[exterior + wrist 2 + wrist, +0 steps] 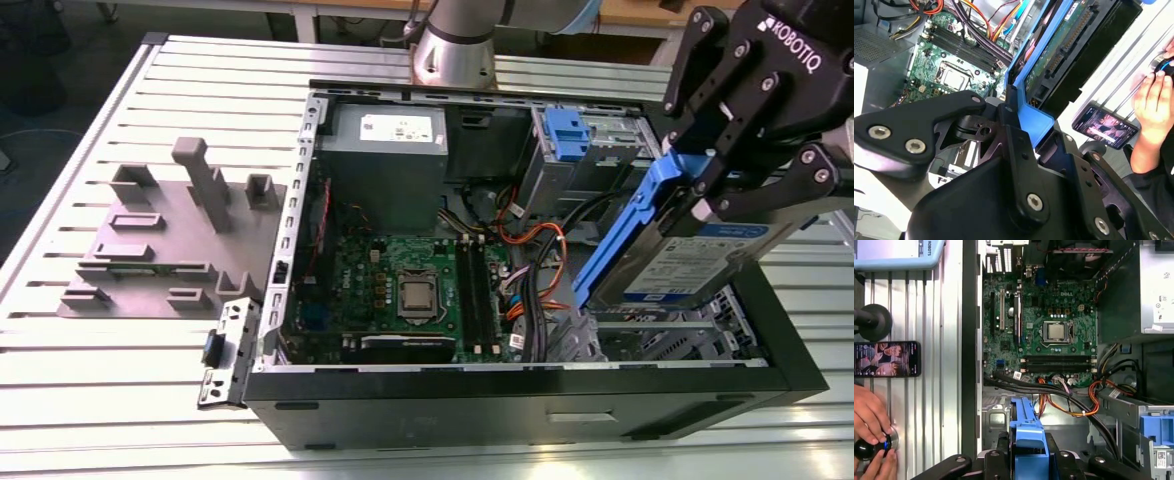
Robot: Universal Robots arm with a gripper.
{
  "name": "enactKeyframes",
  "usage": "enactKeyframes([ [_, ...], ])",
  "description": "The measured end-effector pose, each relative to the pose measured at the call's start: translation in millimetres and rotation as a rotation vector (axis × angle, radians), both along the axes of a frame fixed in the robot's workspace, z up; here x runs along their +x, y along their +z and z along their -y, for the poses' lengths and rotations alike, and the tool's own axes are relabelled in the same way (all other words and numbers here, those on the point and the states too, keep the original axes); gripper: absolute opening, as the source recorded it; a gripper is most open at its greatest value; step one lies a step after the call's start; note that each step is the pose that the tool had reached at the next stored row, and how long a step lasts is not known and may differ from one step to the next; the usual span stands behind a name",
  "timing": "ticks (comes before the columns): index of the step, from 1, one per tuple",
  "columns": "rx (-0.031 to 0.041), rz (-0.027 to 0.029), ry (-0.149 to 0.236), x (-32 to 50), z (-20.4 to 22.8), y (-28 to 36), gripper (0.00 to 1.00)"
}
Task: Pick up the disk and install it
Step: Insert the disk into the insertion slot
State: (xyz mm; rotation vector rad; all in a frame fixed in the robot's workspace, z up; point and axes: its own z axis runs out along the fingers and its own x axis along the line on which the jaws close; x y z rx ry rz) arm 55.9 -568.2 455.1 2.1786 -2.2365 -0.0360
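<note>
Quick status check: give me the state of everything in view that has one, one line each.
gripper: partly open around the disk's blue frame.
disk: held tilted above the open case, not seated.
computer case: side panel off, motherboard exposed.
processor socket: filled, no cooler on it.
phone: screen lit, flat on the table.

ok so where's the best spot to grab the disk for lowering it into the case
Probably where the gripper has it now: by the blue carrier frame at the upper end, coming from above. The disk hangs tilted over the open case, so a top-end grip leaves its lower end free to go in.
</note>
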Motion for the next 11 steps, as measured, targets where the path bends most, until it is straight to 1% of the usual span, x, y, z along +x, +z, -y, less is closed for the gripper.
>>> enactKeyframes([
  [3,0.0001,0.0000,0.000,0.0,0.1,-1.1,0.36],
  [11,0.0002,0.0000,0.000,0.1,0.1,-1.2,0.36],
])
